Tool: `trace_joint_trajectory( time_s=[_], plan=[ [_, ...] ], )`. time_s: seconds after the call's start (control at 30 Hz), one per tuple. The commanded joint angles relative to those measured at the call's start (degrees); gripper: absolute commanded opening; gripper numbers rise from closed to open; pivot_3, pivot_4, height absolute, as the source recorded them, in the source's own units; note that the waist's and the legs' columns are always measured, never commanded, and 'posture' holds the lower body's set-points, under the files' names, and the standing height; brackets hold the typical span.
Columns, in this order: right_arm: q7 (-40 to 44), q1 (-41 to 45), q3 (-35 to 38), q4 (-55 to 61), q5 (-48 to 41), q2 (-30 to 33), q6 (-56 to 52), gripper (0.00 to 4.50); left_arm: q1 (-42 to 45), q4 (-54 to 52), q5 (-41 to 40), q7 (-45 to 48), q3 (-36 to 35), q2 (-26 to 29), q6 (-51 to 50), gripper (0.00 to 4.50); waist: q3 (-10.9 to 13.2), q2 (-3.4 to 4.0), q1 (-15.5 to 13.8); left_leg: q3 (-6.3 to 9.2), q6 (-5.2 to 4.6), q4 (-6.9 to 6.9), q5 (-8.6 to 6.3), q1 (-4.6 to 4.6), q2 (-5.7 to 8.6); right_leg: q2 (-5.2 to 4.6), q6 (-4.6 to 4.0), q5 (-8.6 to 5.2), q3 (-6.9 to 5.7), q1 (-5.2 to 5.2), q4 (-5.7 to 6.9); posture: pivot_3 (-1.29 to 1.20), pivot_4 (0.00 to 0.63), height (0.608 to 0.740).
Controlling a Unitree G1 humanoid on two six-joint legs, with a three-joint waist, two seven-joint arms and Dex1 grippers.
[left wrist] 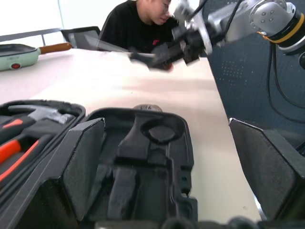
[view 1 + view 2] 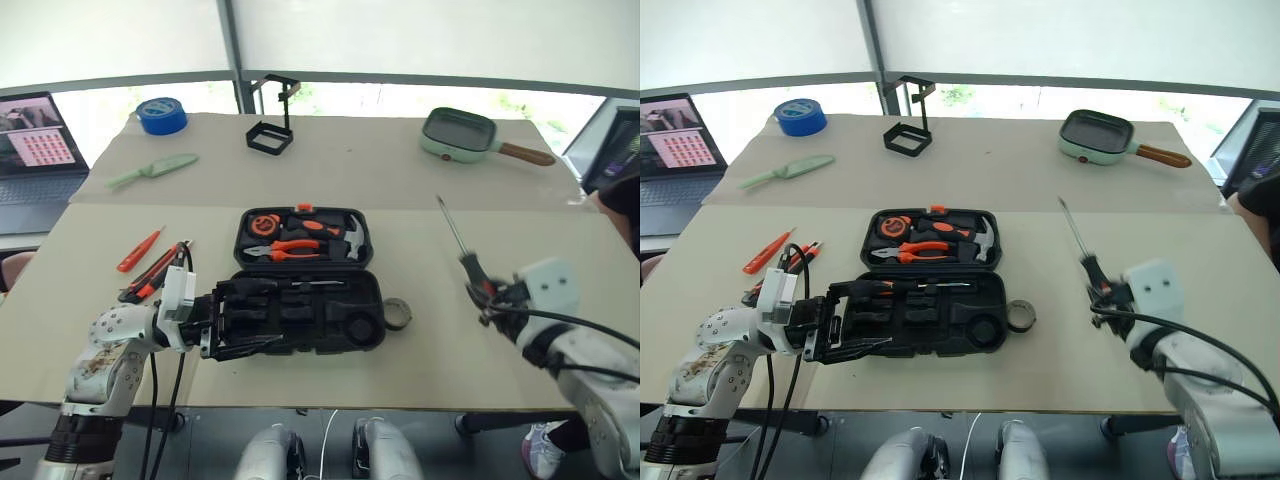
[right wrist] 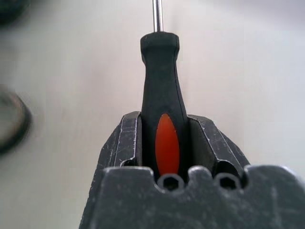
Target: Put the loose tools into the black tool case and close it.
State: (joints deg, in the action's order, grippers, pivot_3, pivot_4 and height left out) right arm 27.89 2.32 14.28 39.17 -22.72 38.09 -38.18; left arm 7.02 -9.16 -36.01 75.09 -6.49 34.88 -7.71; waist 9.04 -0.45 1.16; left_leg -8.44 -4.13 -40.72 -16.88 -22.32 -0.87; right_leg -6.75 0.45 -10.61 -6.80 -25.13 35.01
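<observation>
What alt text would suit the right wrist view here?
The right claw grips a black-and-orange screwdriver by its handle, the metal shaft pointing away over a pale table. A small dark tape roll lies blurred at the edge.

The left pincer gapes wide, pointing rightward and level, while the right pincer is clamped, raised.

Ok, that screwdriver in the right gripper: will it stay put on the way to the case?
Probably. The right gripper clamps the screwdriver by its thick, likely grippy handle. The stiff shaft sticks far out, so it may snag the case. Being round, it could roll if released on the table.
</observation>
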Motion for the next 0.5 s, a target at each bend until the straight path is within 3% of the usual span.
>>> trace_joint_trajectory(
  time_s=[0.03,0.17,0.33,0.5],
  plan=[
    [16.31,7.92,-9.01,-4.51,-0.94,2.77,13.08,1.04,-1.07,0.90,-0.13,-1.59,-5.07,2.27,0.96,4.50,0.04,-0.07,0.19,0.00,0.01,0.01,0.00,0.04,-0.07,0.09,-0.02,-0.01,0.04,0.00,0.00,0.00,0.150,0.740],
    [26.48,21.91,-24.44,-15.99,5.85,3.63,15.96,1.04,-5.21,1.90,-0.42,-1.49,-9.85,5.81,0.19,4.50,0.08,-0.11,-0.17,0.19,-0.20,0.16,0.10,0.05,-0.38,0.31,-0.47,-0.23,-0.12,-0.12,0.10,0.00,0.150,0.740],
    [33.05,33.99,-35.53,-26.16,12.79,1.56,16.00,1.04,-10.63,2.10,-0.16,-2.55,-14.11,6.97,1.09,4.50,0.11,-0.11,-0.80,0.16,0.15,0.17,0.27,-0.22,-0.38,0.22,-1.16,-0.06,-0.23,-0.41,0.15,0.00,0.150,0.740],
    [37.53,41.02,-43.38,-33.22,19.27,0.18,13.01,1.04,-16.11,-1.58,0.10,-6.07,-15.88,4.58,1.97,4.50,0.09,-0.14,-0.80,0.13,0.12,-0.02,0.26,-0.83,-0.24,0.15,-1.09,0.00,-0.28,-0.90,0.15,0.00,0.150,0.740]
  ],
)
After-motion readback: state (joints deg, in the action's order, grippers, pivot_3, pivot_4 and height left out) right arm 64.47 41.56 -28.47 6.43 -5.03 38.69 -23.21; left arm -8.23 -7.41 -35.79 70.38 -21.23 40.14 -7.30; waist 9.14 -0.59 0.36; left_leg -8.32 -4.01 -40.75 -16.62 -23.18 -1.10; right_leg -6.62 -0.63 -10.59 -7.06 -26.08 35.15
